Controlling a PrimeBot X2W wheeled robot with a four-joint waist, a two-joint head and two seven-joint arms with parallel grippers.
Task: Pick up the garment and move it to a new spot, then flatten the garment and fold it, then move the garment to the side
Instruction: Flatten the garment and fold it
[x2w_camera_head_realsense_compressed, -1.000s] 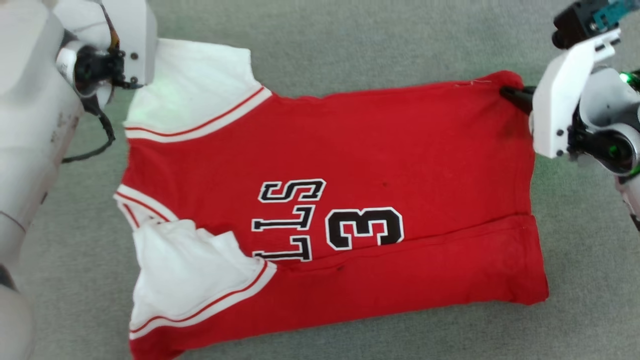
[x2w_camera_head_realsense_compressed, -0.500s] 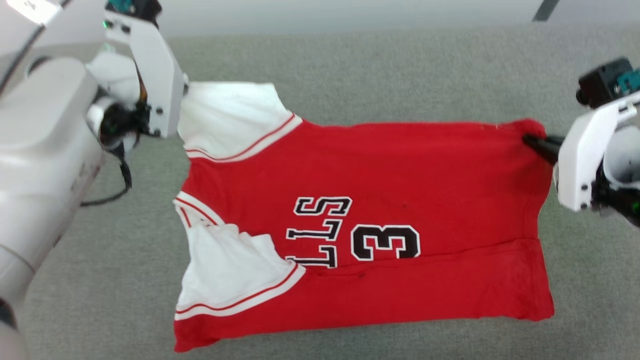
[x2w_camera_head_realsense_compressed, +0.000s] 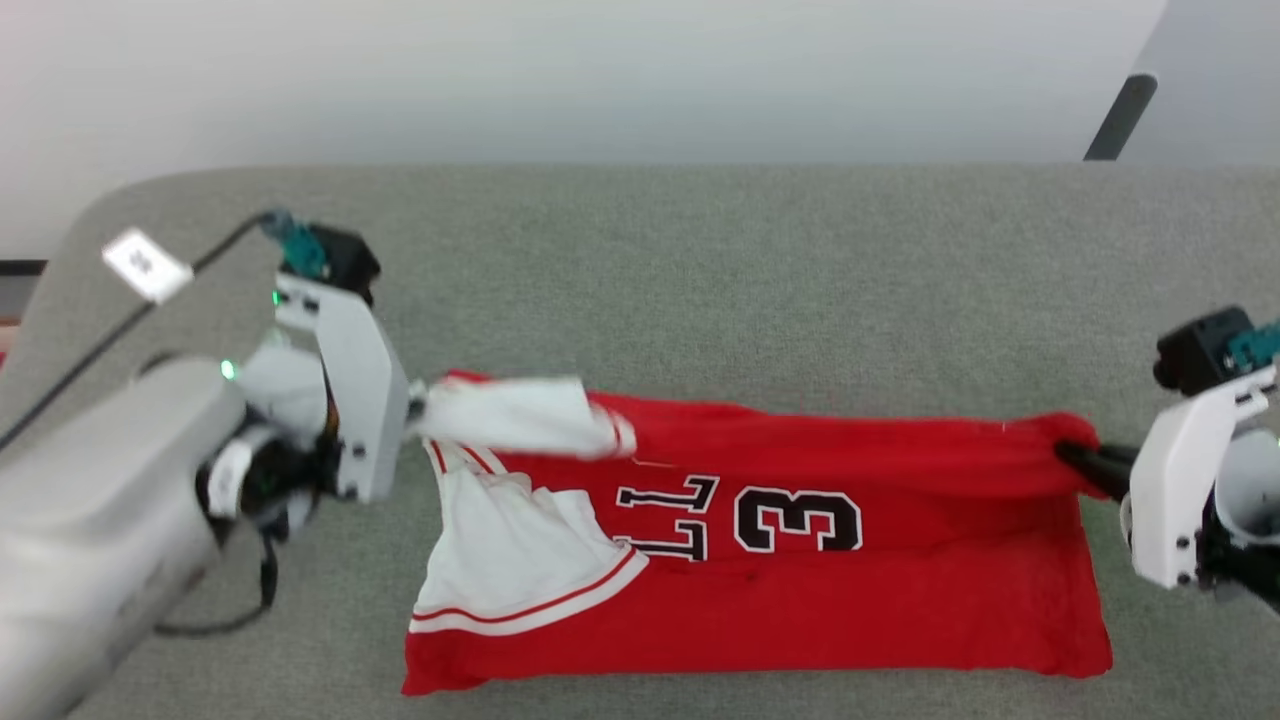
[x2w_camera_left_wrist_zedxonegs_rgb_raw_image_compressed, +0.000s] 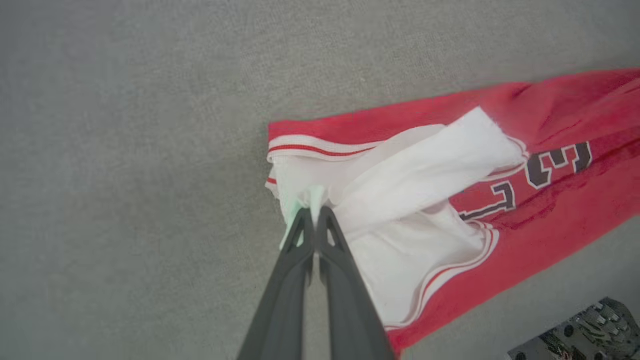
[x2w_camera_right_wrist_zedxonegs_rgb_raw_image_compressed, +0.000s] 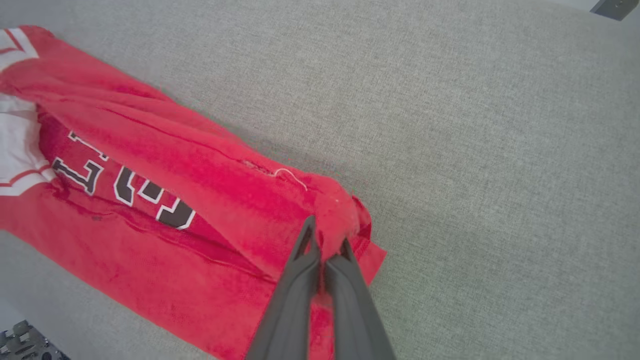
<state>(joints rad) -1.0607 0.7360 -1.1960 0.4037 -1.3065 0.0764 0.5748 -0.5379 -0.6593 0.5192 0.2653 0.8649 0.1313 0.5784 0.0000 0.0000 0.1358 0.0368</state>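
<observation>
A red jersey (x2w_camera_head_realsense_compressed: 850, 610) lies on a grey fabric surface (x2w_camera_head_realsense_compressed: 700, 270), its far edge lifted between two grippers. The left gripper (x2w_camera_left_wrist_zedxonegs_rgb_raw_image_compressed: 314, 212) is clamped tight on the white sleeve (x2w_camera_left_wrist_zedxonegs_rgb_raw_image_compressed: 415, 160) — the right gripper (x2w_camera_right_wrist_zedxonegs_rgb_raw_image_compressed: 326, 240) likewise pinches the red hem corner (x2w_camera_right_wrist_zedxonegs_rgb_raw_image_compressed: 345, 215).

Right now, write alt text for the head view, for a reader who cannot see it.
A red garment lies on a grey surface, its far edge lifted and stretched between two shut grippers. The left gripper pinches a white sleeve; the right gripper pinches a red hem corner.
</observation>
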